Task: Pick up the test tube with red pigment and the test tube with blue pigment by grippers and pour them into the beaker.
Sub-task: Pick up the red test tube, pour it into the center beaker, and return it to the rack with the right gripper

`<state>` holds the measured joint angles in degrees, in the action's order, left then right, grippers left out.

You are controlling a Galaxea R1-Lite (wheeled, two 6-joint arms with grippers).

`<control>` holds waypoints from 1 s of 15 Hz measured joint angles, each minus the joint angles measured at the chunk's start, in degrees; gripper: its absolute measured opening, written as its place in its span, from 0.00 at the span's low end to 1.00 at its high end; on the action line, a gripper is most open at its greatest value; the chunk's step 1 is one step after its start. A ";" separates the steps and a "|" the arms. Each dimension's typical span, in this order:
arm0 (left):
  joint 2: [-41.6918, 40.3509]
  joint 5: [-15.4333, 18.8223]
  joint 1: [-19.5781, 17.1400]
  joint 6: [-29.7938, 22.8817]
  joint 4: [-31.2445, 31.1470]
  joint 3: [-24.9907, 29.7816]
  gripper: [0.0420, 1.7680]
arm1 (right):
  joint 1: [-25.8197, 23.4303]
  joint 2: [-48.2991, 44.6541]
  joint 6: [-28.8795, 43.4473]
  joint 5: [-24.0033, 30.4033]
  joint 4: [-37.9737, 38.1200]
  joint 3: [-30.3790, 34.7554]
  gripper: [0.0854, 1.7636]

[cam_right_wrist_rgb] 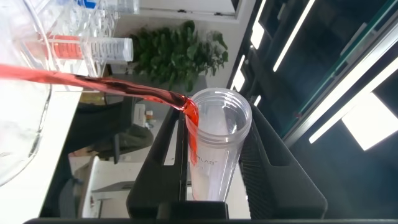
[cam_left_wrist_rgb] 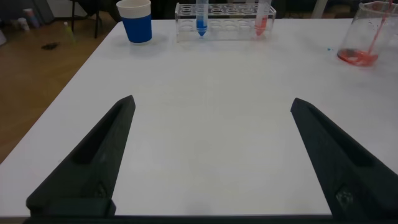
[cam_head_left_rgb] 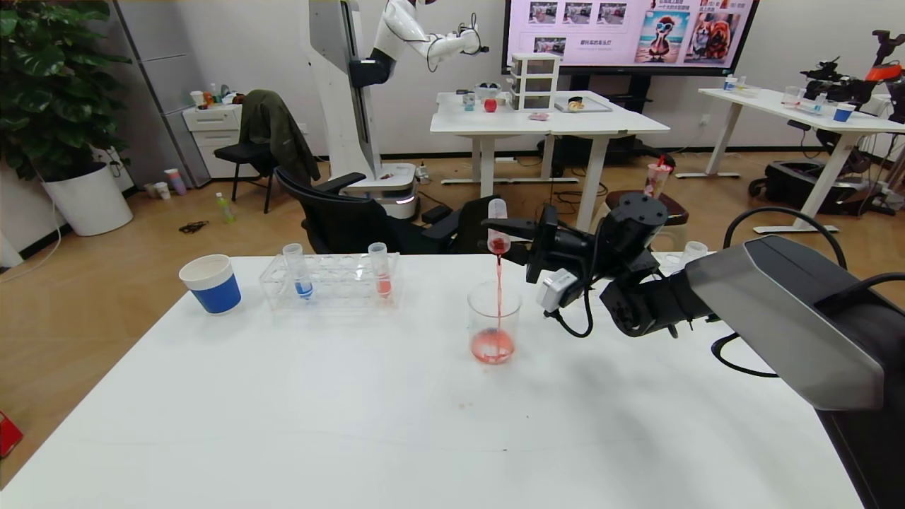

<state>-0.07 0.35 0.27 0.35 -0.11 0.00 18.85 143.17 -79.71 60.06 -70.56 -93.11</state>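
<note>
Right gripper (cam_head_left_rgb: 510, 236) pinches the red tube (cam_head_left_rgb: 498, 227) over the beaker (cam_head_left_rgb: 493, 323) — rack (cam_head_left_rgb: 330, 281) and cup (cam_head_left_rgb: 211, 283) stand apart.

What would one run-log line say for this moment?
right gripper: pouring red tube into beaker | left gripper: open, idle | blue tube: racked

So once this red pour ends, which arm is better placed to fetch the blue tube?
Probably the left. The left gripper is open and empty over the table, facing the test tube with blue pigment in the rack. The right gripper holds the test tube with red pigment over the beaker.
</note>
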 joint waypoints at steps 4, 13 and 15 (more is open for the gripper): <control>0.00 0.00 0.00 -0.02 0.00 0.00 0.99 | 1.02 -1.33 -5.67 1.23 0.02 0.15 0.26; 0.00 0.00 0.00 -0.02 0.00 0.00 0.99 | 0.37 -2.04 -6.91 2.06 0.20 0.30 0.26; 0.00 -0.02 0.00 0.00 0.01 0.00 0.99 | 0.50 -2.57 -0.55 1.05 -0.09 0.74 0.26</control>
<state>-0.07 0.33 0.27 0.35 -0.10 0.00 19.35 140.59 -80.26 61.11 -70.64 -92.37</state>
